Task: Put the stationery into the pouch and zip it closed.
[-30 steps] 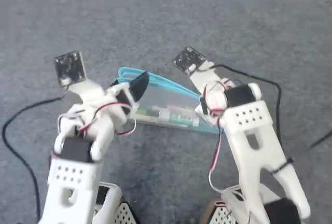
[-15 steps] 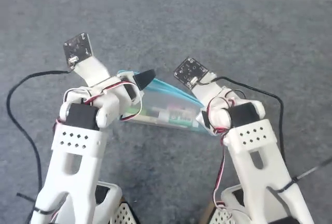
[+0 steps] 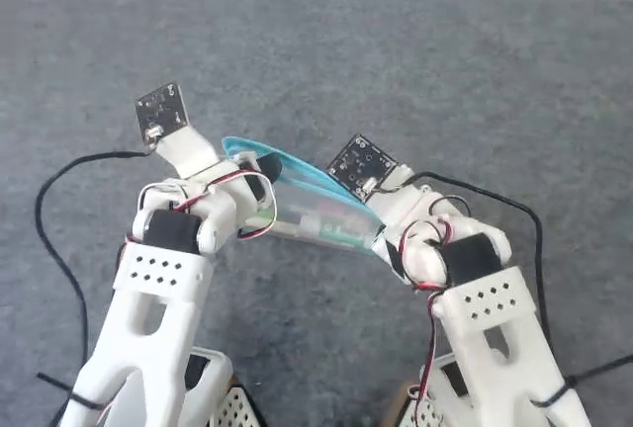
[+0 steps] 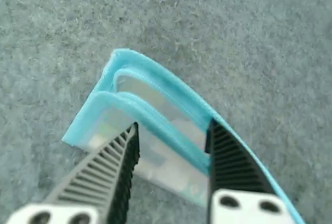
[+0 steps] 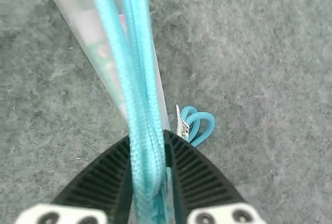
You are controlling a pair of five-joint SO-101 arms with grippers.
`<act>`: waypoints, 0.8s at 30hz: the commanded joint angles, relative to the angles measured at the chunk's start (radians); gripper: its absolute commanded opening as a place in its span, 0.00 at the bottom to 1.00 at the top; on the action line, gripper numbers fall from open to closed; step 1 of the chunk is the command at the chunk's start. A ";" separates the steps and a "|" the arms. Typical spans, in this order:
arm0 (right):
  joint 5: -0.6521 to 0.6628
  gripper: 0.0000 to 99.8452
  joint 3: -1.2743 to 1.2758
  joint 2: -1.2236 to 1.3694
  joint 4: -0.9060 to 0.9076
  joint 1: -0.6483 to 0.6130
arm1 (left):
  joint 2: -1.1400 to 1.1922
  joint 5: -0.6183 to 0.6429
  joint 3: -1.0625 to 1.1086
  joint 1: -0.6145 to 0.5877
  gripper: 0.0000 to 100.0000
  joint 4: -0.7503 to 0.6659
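Wrist views: the right end effector (image 5: 148,143) clamps the zip edge of the clear teal-edged plastic pouch (image 5: 132,53), while the left end effector (image 4: 174,126) straddles its gaping end, half open and closing; zipping likely needs that end pinched.

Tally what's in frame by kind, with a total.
grippers: 2 (left gripper, right gripper)
pouch: 1
blue cord loop: 1
stationery inside the pouch: too indistinct to count
total: 4
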 commanded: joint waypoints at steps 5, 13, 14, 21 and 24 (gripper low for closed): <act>0.018 0.01 -0.005 -0.042 -0.016 -0.008 | 0.011 0.003 0.035 0.015 0.10 -0.028; 0.011 0.16 -0.044 -0.127 0.044 0.013 | 0.009 0.002 0.035 0.008 0.03 -0.032; 0.012 0.18 -0.055 -0.159 0.067 0.013 | 0.009 0.002 0.035 0.009 0.02 -0.032; 0.012 0.17 -0.084 -0.418 0.173 0.050 | 0.009 0.002 0.038 0.015 0.01 -0.032; 0.018 0.18 -0.084 -0.492 0.213 0.133 | 0.009 0.002 0.038 0.015 0.01 -0.032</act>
